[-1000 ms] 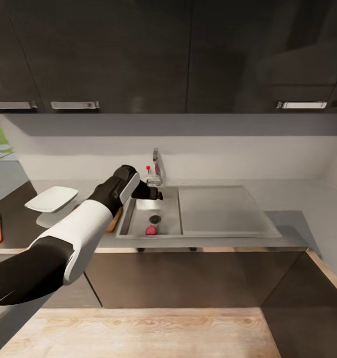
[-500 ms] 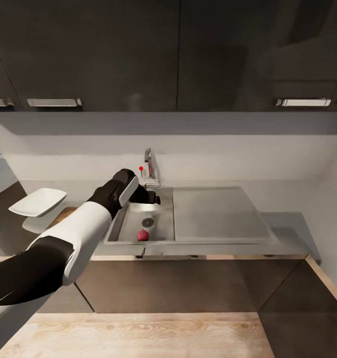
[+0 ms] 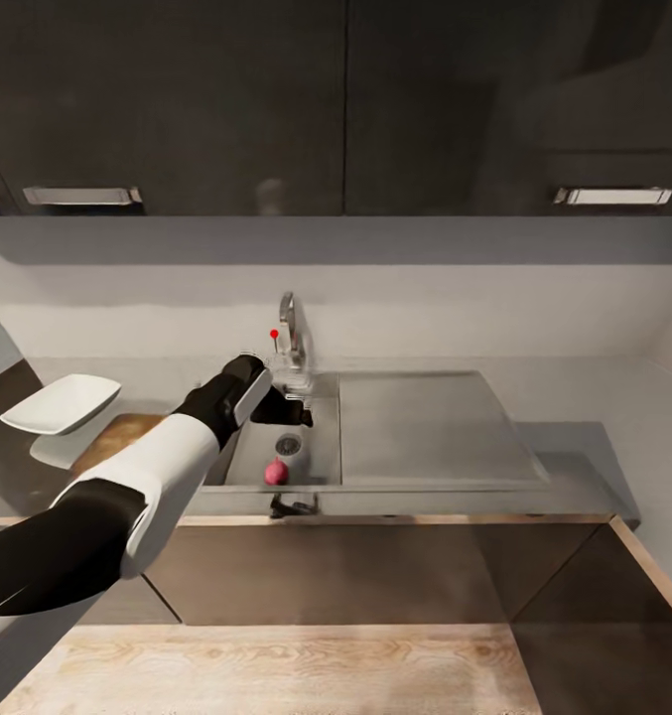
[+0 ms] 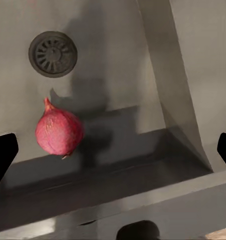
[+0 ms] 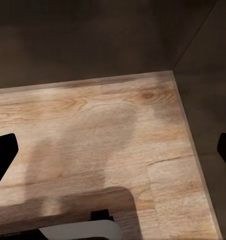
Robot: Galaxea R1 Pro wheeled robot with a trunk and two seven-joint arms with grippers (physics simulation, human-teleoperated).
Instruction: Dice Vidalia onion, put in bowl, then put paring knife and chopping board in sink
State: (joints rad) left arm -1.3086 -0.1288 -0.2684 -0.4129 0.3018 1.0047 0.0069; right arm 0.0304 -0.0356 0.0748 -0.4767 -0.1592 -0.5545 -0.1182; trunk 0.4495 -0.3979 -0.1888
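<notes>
A small reddish-pink onion (image 3: 275, 473) (image 4: 58, 131) lies on the floor of the grey sink (image 3: 323, 455), near its front wall and just ahead of the round drain (image 3: 290, 445) (image 4: 52, 53). My left gripper (image 3: 294, 410) (image 4: 113, 155) hangs open above the basin, over its back part, with the onion below and between the spread fingers, apart from them. The white square bowl (image 3: 60, 404) stands at the left on the countertop (image 3: 574, 467), with the wooden chopping board (image 3: 117, 439) beside it. My right gripper (image 5: 113, 155) is open and holds nothing. The paring knife is out of view.
The chrome tap with its red knob (image 3: 288, 333) rises just behind my left gripper. A flat drainboard (image 3: 425, 427) lies right of the basin. Dark wall cabinets (image 3: 345, 99) hang overhead. The right wrist view looks down at wooden floor (image 5: 107, 125) beside dark cabinet fronts.
The camera has swung, shifting the whole scene left, so the knife at the far left has left the picture. My left gripper has sunk slightly towards the basin relative to the tap.
</notes>
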